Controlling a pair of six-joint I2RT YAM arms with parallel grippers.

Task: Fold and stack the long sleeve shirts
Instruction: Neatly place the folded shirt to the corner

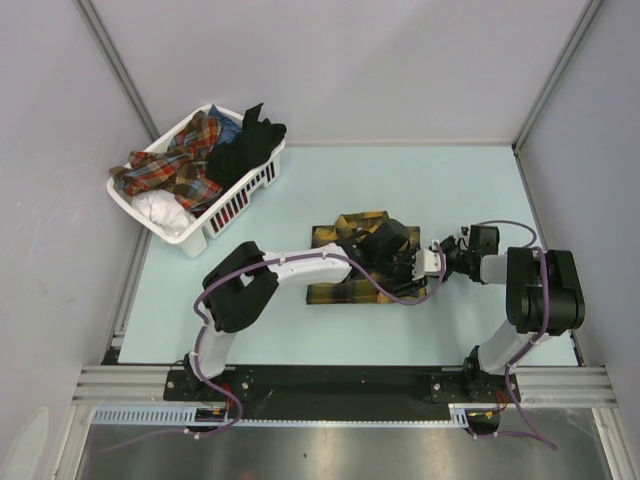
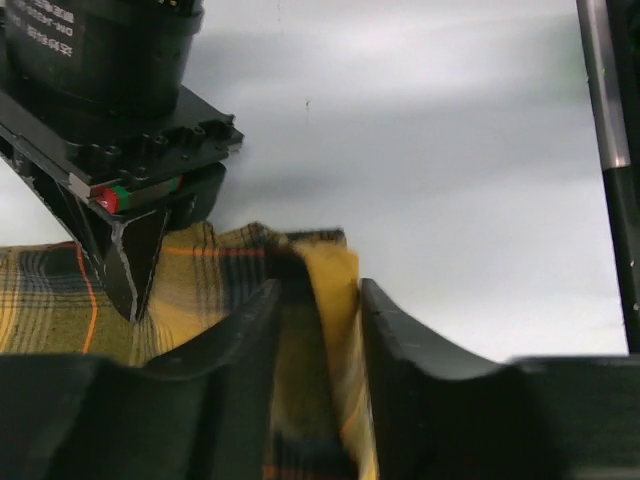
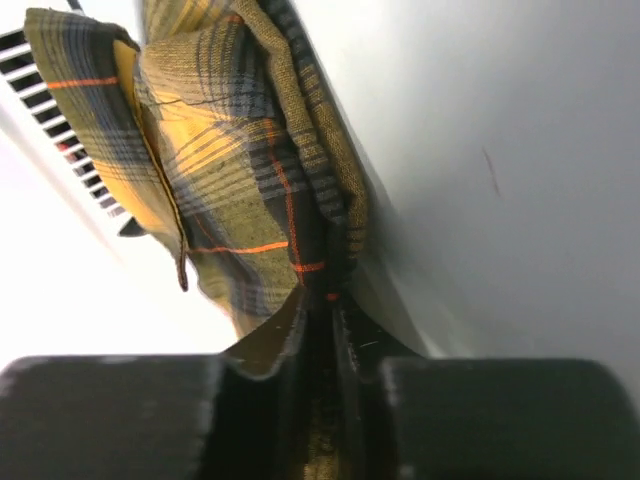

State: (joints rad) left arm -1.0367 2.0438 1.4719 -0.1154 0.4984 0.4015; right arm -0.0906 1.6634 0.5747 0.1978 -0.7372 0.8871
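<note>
Table: one shirt, left claw open, right claw pinching.

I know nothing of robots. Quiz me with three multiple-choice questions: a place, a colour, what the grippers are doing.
1. Where is the white basket? A far left corner of the table; B near right corner; C between the arm bases.
2. What colour is the shirt mid-table? A white; B mustard-yellow and black plaid; C pink.
3. What are the left gripper and right gripper doing? A both open; B one in the basket; C only the right one shut on the shirt.
1 A: the top view shows it there. 2 B: the wrist views show plaid. 3 C: only the right wrist view shows cloth pinched in the gripper.
</note>
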